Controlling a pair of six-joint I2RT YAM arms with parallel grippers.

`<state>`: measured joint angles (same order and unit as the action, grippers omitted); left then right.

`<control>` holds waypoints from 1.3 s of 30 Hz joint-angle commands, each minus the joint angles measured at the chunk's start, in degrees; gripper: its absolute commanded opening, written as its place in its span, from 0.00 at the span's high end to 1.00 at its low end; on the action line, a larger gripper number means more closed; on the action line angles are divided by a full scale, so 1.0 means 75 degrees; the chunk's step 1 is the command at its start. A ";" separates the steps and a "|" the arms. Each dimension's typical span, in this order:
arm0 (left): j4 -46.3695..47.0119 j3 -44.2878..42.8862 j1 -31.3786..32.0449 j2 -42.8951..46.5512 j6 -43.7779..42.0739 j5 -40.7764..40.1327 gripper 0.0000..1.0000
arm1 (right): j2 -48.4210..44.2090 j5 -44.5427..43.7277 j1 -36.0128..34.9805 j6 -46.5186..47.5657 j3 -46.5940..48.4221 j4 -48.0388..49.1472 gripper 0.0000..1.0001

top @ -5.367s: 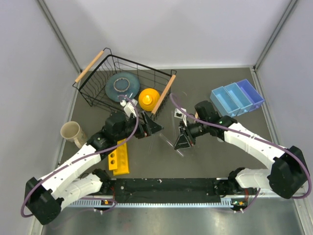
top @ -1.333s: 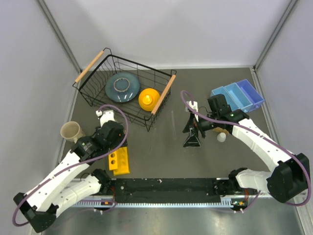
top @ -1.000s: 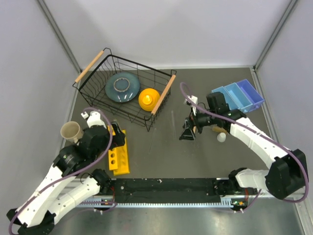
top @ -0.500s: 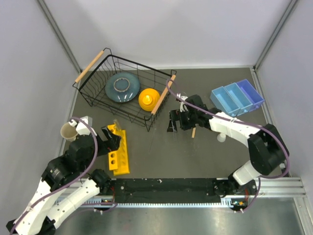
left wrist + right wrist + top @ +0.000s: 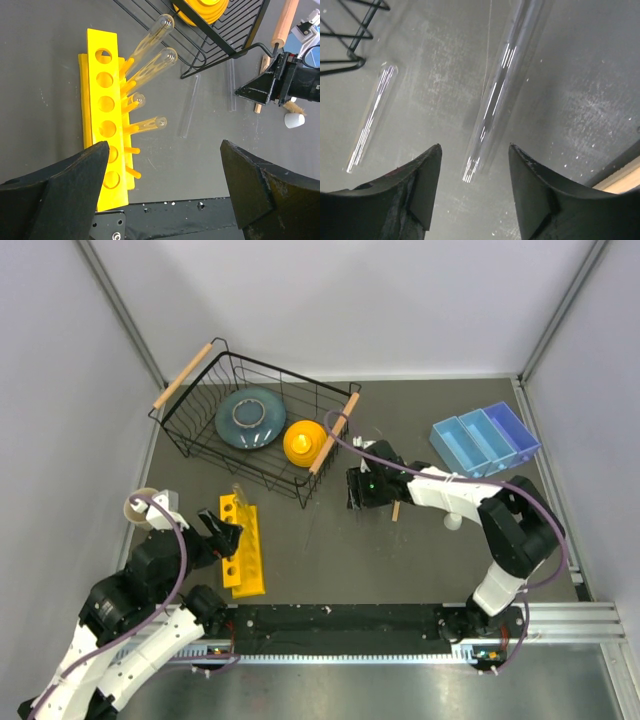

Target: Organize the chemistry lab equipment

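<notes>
**Right claw lines up on a glass tube**

The right gripper (image 5: 475, 165) has swung left, away from the white round piece (image 5: 452, 521). It now straddles the slim glass tube (image 5: 492, 110) lying on the table near the basket (image 5: 285, 370). Its jaws are apart and seemingly clear of the glass. The left gripper (image 5: 160, 195), gaping and empty, has moved to the left side of the yellow rack (image 5: 102, 125), which holds four test tubes (image 5: 152, 62). The basket holds the plate (image 5: 250, 417) and the yellow dome (image 5: 305, 440).

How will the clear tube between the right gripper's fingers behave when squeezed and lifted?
The clear tube looks like thin glass, so probably fragile and slippery under a hard grip. Round and lying flat on the table, it may roll aside if the right gripper closes off-centre.
</notes>
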<state>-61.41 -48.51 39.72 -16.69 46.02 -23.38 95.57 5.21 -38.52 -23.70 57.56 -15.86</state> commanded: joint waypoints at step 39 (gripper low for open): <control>0.2457 0.0867 -0.0035 0.0233 0.0895 0.1980 0.01 | -0.2007 0.0594 0.0659 0.0219 -0.0725 0.0860 0.87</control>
<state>-50.43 -42.59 39.72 -13.82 51.31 -11.84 84.07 7.16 -35.51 -22.09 53.49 -12.67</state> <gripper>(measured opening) 0.985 0.210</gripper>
